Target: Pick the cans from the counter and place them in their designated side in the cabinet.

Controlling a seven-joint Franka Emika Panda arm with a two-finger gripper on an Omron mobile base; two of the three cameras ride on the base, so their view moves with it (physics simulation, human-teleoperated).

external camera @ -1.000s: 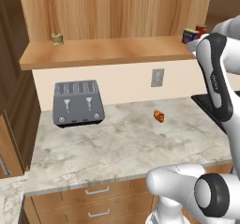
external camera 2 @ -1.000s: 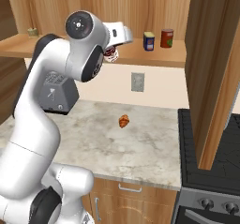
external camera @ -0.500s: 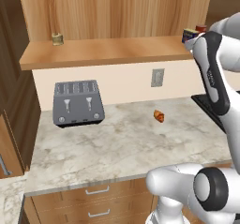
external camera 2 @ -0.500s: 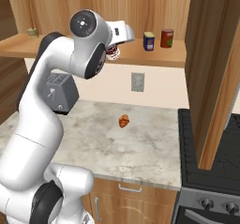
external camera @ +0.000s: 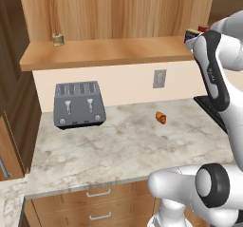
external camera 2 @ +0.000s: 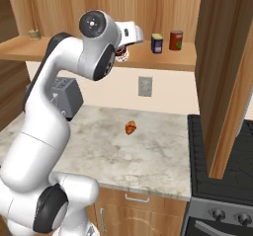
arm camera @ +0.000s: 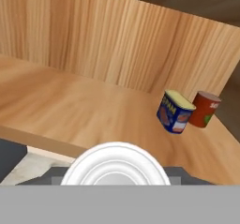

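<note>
The fingers are clamped on the red-and-white can, held just at the front edge of the cabinet shelf. Farther right on that shelf stand the blue can and, just beside it, a red can. Below the shelf, the surface carries a toaster and a croissant.

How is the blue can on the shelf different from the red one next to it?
The blue can is dark blue with a yellow top and yellow label; the red can is dark red with a red top. In the hand view the blue can looks boxier with flatter sides, while the red can is plainly round. The blue can stands left of the red can. Both stand upright on the cabinet shelf.
</note>
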